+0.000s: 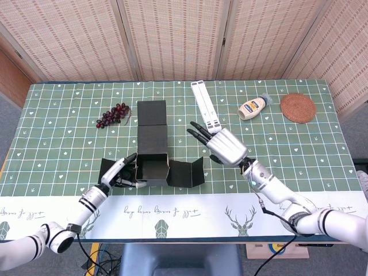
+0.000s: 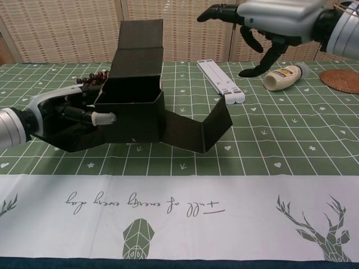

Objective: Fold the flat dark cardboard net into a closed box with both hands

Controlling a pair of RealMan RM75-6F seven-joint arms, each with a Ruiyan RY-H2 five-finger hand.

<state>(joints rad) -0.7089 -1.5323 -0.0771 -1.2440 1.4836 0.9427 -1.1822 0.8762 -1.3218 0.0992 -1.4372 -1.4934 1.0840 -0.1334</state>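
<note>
The left hand (image 2: 61, 115) is being pressed against the left side of the dark cardboard box (image 2: 134, 109), with a pale fingertip (image 2: 105, 118) touching its front wall and a side flap lying under the hand. The box is really being gripped by this hand. The right hand (image 1: 223, 145) is being held up in the air, well apart from the box, with its fingers spread and nothing in it. The box is being kept half folded near the front of the table (image 1: 57, 144), its top open, a tall flap standing up at the back and another flap sticking out to the right. Grapes (image 1: 113, 114), a white stand (image 1: 206, 107), a bottle (image 1: 253, 107) and a round coaster (image 1: 298, 107) are lying farther back.
</note>
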